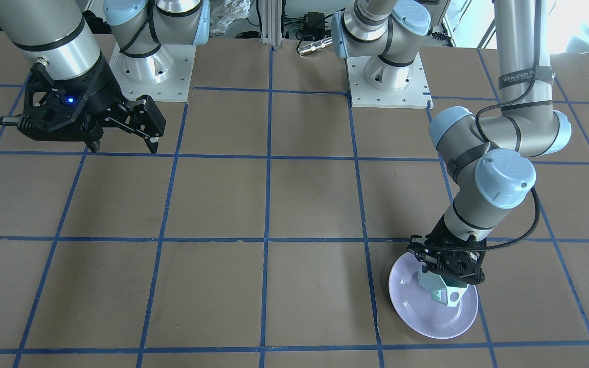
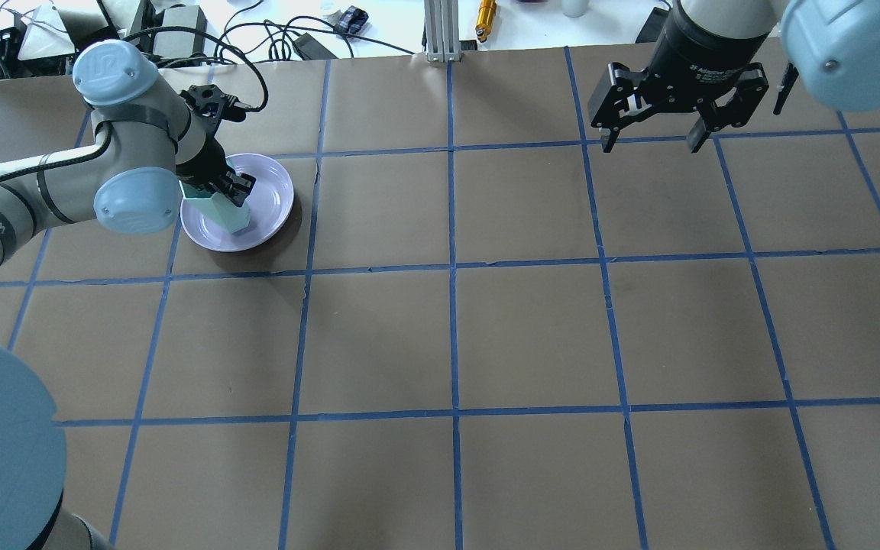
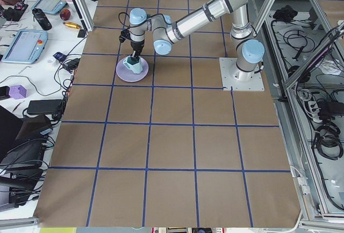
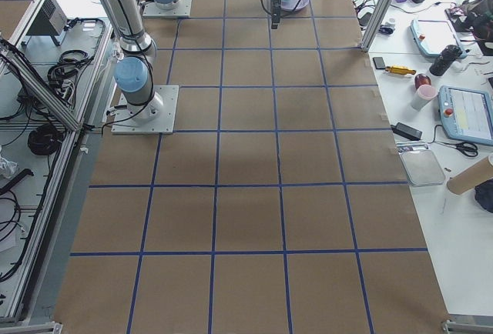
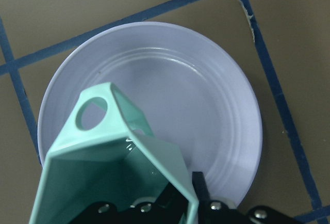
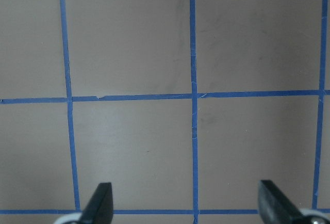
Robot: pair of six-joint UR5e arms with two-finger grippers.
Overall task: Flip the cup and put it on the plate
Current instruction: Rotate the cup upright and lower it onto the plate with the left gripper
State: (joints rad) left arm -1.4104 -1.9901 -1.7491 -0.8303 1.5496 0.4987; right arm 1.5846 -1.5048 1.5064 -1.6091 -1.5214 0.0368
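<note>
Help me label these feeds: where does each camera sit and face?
Front: across the table, facing the robot; left claw, right claw.
Overhead: behind the robot, looking forward-down; both arms.
Left side: table's left end; left arm near.
Right side: table's right end; right arm near.
Left wrist: down onto cup, plate.
Right wrist: down at table; fingertips show.
Front and overhead share cup, plate.

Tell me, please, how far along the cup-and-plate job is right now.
Done: the cup looks flipped, its opening facing the wrist camera. In hand: the left claw grips its rim over the plate; whether it touches is unclear. Left: set it down, release, withdraw. The right claw hangs open, away from both.
</note>
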